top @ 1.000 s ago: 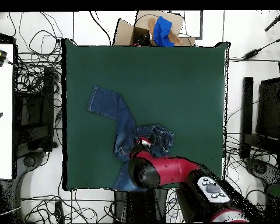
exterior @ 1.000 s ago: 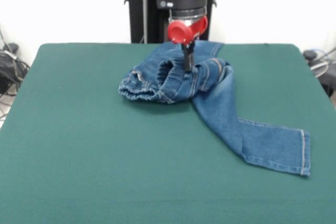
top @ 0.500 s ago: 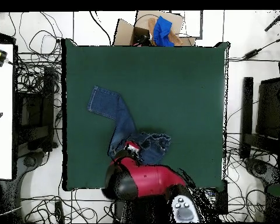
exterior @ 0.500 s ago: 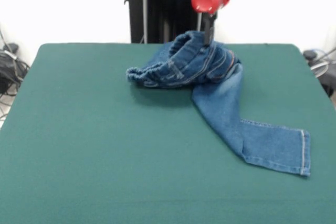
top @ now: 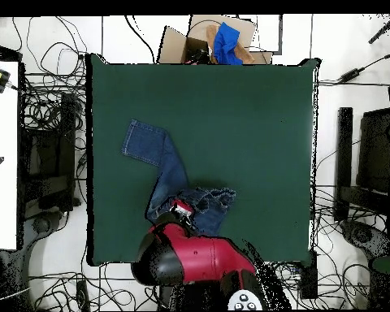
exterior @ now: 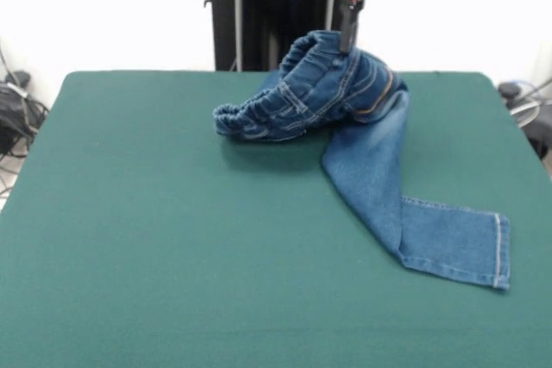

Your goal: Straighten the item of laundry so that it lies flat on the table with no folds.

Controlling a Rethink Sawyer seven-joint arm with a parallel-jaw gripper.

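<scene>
In your front view, nearest you lay bare green worktop (exterior: 172, 282), filling the whole lower part of the scene. A little farther back and to the right, one leg of the small blue jeans (exterior: 371, 152) lay flat on the cloth, its hemmed end (exterior: 498, 252) pointing right and nearest the right side. That leg ran up and to the left from the hem, bent once, then climbed toward the far edge of the worktop.

Farther still, close to the far edge and just right of centre, the upper part of the jeans was bunched and lifted off the cloth. The gathered elastic waistband (exterior: 259, 118) drooped to the left, its lowest part touching or nearly touching the worktop. Orange stitching showed on the raised bundle.

At the top of that bundle you had the claw (exterior: 348, 34), a thin dark part below a red fitting, pinched shut on the denim and holding it up. The arm's dark column stood behind it.

In your overhead view, the red arm (top: 190, 260) covered much of the bunched cloth near the worktop's robot-side edge, while the flat leg stretched away toward the worktop's middle. Beyond the opposite edge, off the worktop, sat a cardboard box (top: 210, 41) with a blue cloth (top: 227, 42) in it.
</scene>
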